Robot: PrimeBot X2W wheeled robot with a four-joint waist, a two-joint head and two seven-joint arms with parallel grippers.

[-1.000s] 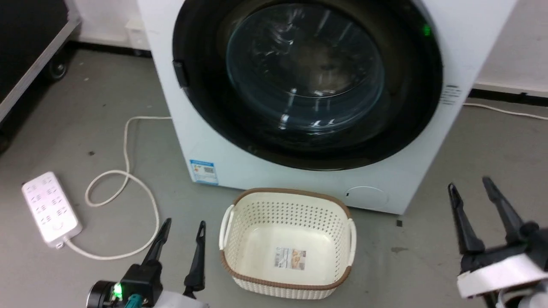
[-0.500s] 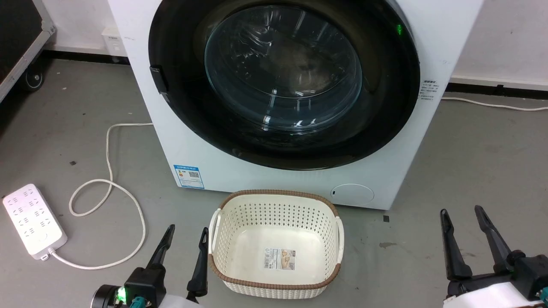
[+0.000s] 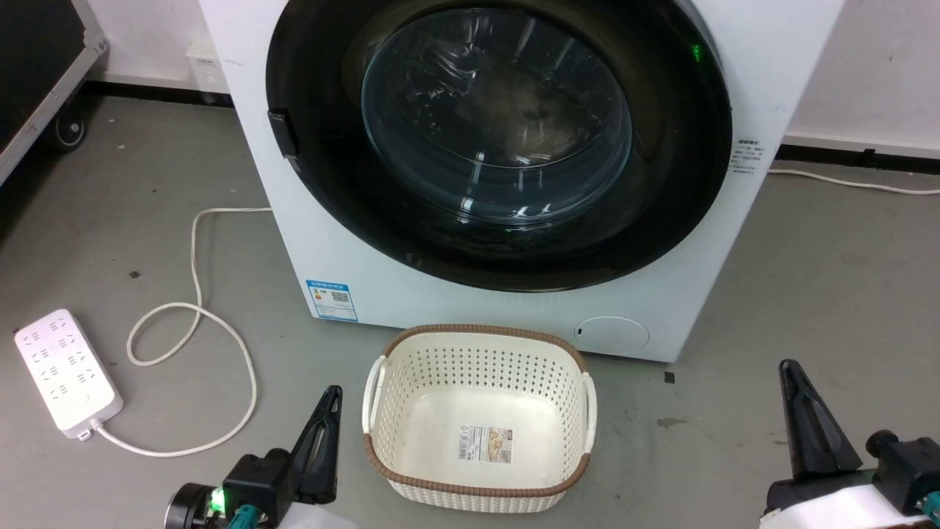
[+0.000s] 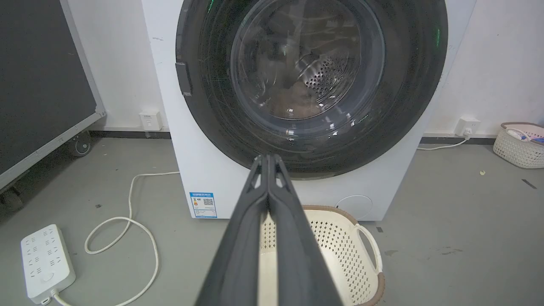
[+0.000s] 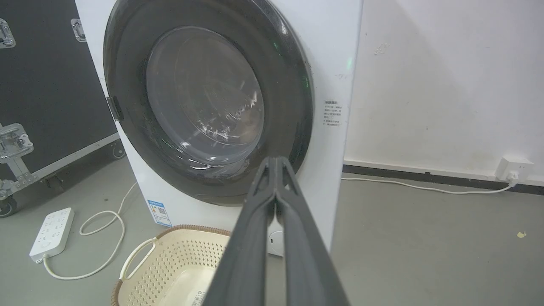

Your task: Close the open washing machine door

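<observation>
Here, a blue-edged sticker [image 3: 332,300] with a QR code sits low on the left of the white machine front [image 3: 455,305]; its print, like the small label [image 3: 747,158] at the right, is too small to read. The washing machine door [image 3: 499,139], black-rimmed with bulging glass, lies flush against that front, top cut off. Left gripper [image 3: 332,397] and right gripper [image 3: 792,371] press their fingers together, holding nothing.

Left tool [image 3: 334,393]: dark tapered fingers [image 4: 248,238], green light [image 3: 217,501], teal plug [image 3: 246,516]. Right tool [image 3: 790,369]: black mount [image 3: 903,470], white casing [image 3: 830,510].
</observation>
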